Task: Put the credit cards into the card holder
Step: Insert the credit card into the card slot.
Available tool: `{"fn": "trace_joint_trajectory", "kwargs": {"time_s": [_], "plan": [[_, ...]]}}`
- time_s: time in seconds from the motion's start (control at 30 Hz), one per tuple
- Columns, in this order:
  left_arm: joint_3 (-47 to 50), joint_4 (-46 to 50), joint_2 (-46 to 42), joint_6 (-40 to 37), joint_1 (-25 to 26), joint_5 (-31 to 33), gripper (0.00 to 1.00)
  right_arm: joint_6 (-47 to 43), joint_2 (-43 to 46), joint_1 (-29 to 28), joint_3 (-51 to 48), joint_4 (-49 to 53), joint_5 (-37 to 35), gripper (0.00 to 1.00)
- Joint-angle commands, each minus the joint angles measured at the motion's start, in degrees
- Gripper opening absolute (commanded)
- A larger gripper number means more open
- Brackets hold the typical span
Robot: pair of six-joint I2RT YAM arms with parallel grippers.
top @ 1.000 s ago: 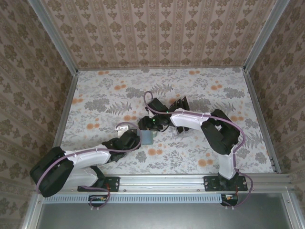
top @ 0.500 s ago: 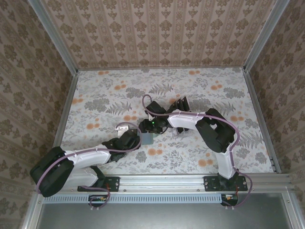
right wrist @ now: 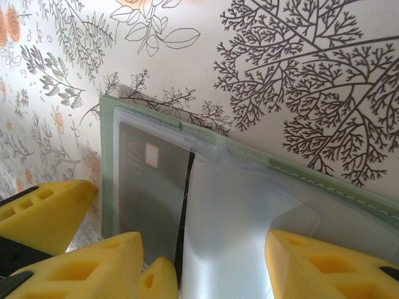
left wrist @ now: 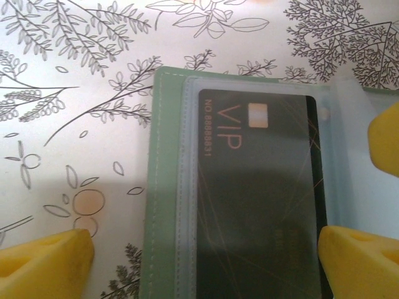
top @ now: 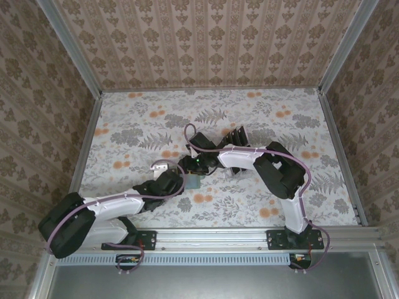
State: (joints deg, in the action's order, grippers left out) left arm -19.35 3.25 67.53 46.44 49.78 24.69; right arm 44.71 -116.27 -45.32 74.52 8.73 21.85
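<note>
- Card (left wrist: 262, 187): black, glossy, marked VIP; lies inside a clear sleeve (right wrist: 249, 205) of the holder (left wrist: 163, 187); long edge parallel to the holder's stitched edge.
- Holder: flat on the table (top: 137, 124), near its middle, under both grippers; green cover down, sleeves up.
- Handling, card: judged light, thin and stiff; the slick faces give the pads little purchase; take it by the two long edges or pinch one short end; lying flat it offers no edge to get under.
- Handling, holder: judged light and limp; the sleeves are soft film, likely to buckle or cling; it may slide unless pinned; hold it down at the green border, clear of the sleeve mouth.
- Left gripper (left wrist: 206, 261): jaws spread wide, grasping nothing; one fingertip over bare table beside the stitched edge, the other over the sleeve past the card.
- Right gripper (right wrist: 224, 268): jaws partly apart above the sleeve; nothing pinched between them; contact with the film cannot be confirmed.
- Surface: flat, white, printed with grey foliage and orange flowers; the green holder stands out against it.
- Room: papered walls (top: 212, 43) on three sides; metal rail (top: 212, 237) at the near edge; both wrists crowd one spot, so clearance between them is judged slight.
- Dark items (top: 236, 135) behind the right arm: too small to identify.
</note>
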Motion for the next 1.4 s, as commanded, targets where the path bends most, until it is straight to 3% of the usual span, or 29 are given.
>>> {"fn": "trace_joint_trajectory", "kwargs": {"time_s": [0.0, 0.4, 0.6, 0.93, 1.37], "plan": [[1.25, 3.33, -3.46, 1.17, -0.43, 0.86, 0.96, 1.26, -1.24, -0.45, 0.19, -1.14, 1.74, 0.56], [2.20, 5.97, -13.94, -0.74, -0.56, 0.63, 0.99, 1.61, -1.76, -0.44, 0.64, -1.30, 1.92, 0.56], [2.05, -0.16, -11.09, -3.98, -0.57, -3.59, 0.99, 1.82, -1.95, -0.44, 0.74, -1.45, 1.91, 0.56], [0.38, -3.70, -4.34, -5.74, -0.64, -4.44, 1.00, 1.80, -2.07, -0.40, 0.93, -1.34, 2.08, 0.56], [-2.18, 4.24, 3.51, 0.31, -0.60, 0.71, 0.95, 0.30, 0.95, -0.09, 1.02, 0.58, 1.03, 0.57]]}}
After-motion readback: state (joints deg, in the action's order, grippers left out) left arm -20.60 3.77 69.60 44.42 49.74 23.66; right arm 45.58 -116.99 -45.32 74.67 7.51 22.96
